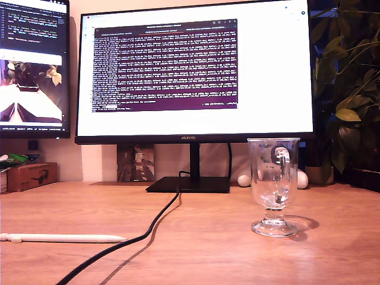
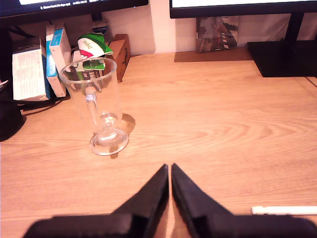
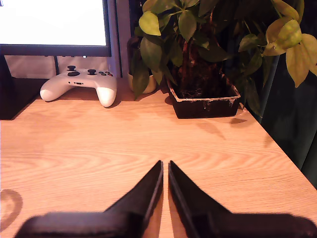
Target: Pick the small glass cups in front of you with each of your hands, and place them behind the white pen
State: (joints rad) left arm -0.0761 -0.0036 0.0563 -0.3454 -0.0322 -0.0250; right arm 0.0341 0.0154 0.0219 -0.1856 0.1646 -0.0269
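my first gripper (image 2: 170, 171) clenched, empty; small glass cup (image 2: 99, 106) upright ahead, off to one side, apart. my second gripper (image 3: 165, 167) clenched, no cup ahead. white pen (image 2: 283, 210) beside first.

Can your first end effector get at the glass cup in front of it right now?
Probably yes. In my first wrist view the glass cup stands upright on bare table, ahead of my first end effector and off to one side, nothing between. The fingers are nearly together, so they would need to open first.

Clear glossy glass footed mug (image 1: 274, 185); smooth matt wood-grain desk (image 1: 208, 249); matt white plastic pen (image 1: 62, 238); matt black pointed gripper blades (image 2: 170, 191).
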